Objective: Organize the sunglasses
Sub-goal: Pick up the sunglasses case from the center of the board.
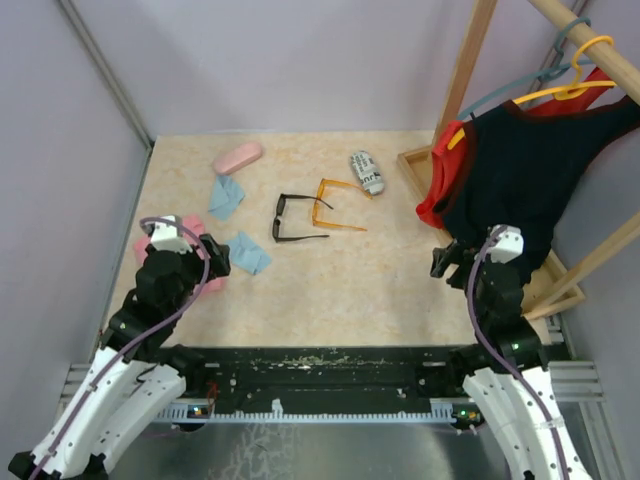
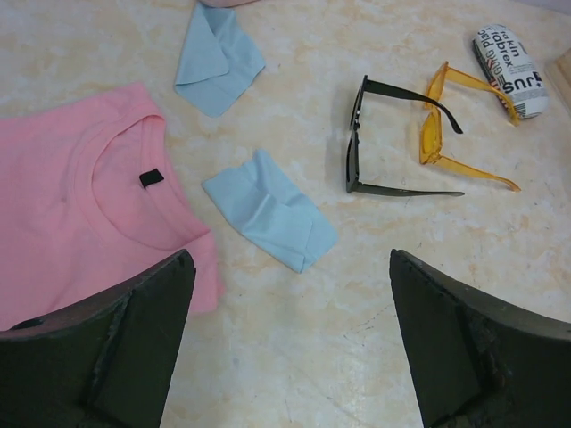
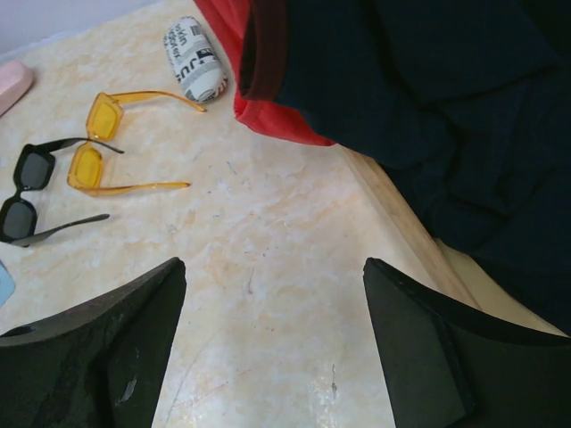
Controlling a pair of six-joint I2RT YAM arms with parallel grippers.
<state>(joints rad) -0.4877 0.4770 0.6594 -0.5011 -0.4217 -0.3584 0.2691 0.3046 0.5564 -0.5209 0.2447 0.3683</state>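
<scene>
The black-framed sunglasses [image 1: 278, 220] lie open on the table's middle, arms pointing right. The orange translucent sunglasses [image 1: 318, 205] lie open just right of them, nearly touching. Both pairs show in the left wrist view, black [image 2: 354, 152] and orange [image 2: 433, 138], and in the right wrist view, black [image 3: 16, 217] and orange [image 3: 86, 167]. My left gripper [image 1: 215, 258] is open and empty over the left side, its jaws wide by the pink shirt. My right gripper [image 1: 450, 262] is open and empty at the right, over bare table [image 3: 275, 339].
A pink case [image 1: 238, 157] and a black-and-white printed case [image 1: 367, 172] lie at the back. Two blue cloths [image 1: 225, 197] [image 1: 250, 252] and a pink shirt [image 2: 80, 205] lie left. A wooden rack with black and red garments [image 1: 520, 170] stands right, close to my right arm.
</scene>
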